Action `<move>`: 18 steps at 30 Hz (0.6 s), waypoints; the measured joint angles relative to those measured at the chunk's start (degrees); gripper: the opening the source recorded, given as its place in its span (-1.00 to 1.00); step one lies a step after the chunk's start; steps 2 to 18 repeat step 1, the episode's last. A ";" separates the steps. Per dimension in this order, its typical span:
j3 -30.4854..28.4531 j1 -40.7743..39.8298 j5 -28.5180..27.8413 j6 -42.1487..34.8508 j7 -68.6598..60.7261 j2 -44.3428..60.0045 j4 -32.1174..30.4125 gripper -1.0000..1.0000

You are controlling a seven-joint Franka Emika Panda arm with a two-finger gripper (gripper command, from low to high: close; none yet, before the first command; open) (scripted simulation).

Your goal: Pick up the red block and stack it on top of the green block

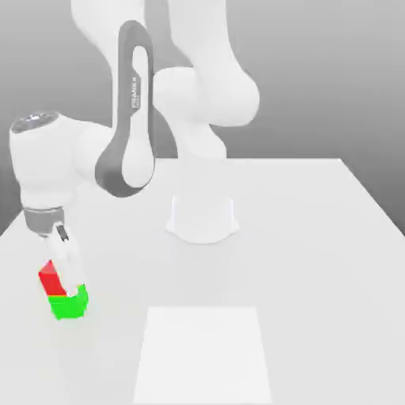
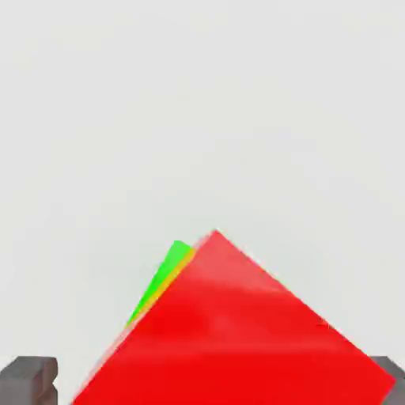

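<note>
Sitting between spread end effector (image 1: 70, 277) fingers: red block (image 1: 50, 278) atop green block (image 1: 68, 304).

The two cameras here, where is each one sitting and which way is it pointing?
Exterior view: off the arm, facing the robot's base across the white table, looking slightly down; it shows the arm and its gripper at the red block, which rests on the green block, on the exterior view's left.
Hand view: on the hand, looking down along the fingers at the red block, with a sliver of green block beneath.
Shared: both blocks, the fingers and the table.
</note>
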 joint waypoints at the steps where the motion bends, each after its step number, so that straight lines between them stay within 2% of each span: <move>1: 0.11 -0.07 0.25 0.56 -0.19 0.61 0.02 1.00; 18: 0.11 -0.07 0.25 0.56 -0.19 0.61 0.02 1.00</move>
